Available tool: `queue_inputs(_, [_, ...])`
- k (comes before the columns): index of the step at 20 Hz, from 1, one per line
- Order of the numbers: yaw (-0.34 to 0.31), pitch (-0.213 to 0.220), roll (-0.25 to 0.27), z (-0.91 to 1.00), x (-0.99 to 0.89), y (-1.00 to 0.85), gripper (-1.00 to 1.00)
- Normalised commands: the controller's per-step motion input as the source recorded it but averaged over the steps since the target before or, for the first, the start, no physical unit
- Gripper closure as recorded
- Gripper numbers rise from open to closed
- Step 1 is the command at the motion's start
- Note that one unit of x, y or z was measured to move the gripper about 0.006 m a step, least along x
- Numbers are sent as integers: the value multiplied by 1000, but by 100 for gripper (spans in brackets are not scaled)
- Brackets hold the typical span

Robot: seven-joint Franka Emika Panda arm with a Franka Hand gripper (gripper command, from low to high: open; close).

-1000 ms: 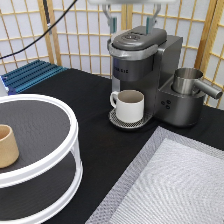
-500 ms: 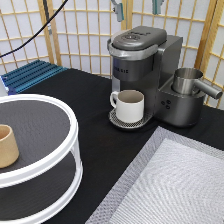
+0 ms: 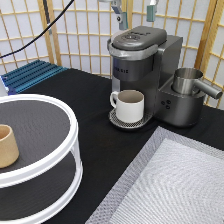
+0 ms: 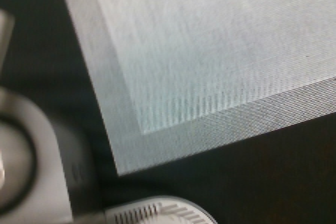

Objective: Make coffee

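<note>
A grey coffee machine (image 3: 142, 60) stands at the exterior view's top centre with its lid down. A cream-white handled mug (image 3: 129, 105) sits on its round drip tray (image 3: 118, 121). My gripper (image 3: 136, 12) hangs just above the machine's lid at the top edge of the exterior view. Its two fingers (image 3: 121, 17) are spread apart with nothing between them. The coffee pod is not in view. The wrist view looks down on the woven mat (image 4: 217, 65), with the machine's top (image 4: 30, 160) at one side.
A grey woven mat (image 3: 180, 180) lies at the exterior view's bottom right. A white two-tier round stand (image 3: 40, 145) at the left holds a tan handleless cup (image 3: 7, 146). A metal pitcher (image 3: 189, 82) sits beside the machine. A blue rack (image 3: 30, 75) lies at the far left.
My gripper has come down a little above the machine's lid, so more of it shows. The mug, machine and cup have not moved.
</note>
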Motion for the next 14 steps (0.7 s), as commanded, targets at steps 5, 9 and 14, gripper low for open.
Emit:
queue_inputs(5, [261, 123, 3, 127, -298, 132, -100])
queue_inputs(9, [160, 12, 81, -79, -424, 59, -100])
queue_inputs(14, [45, -30, 64, -156, -118, -6, -100])
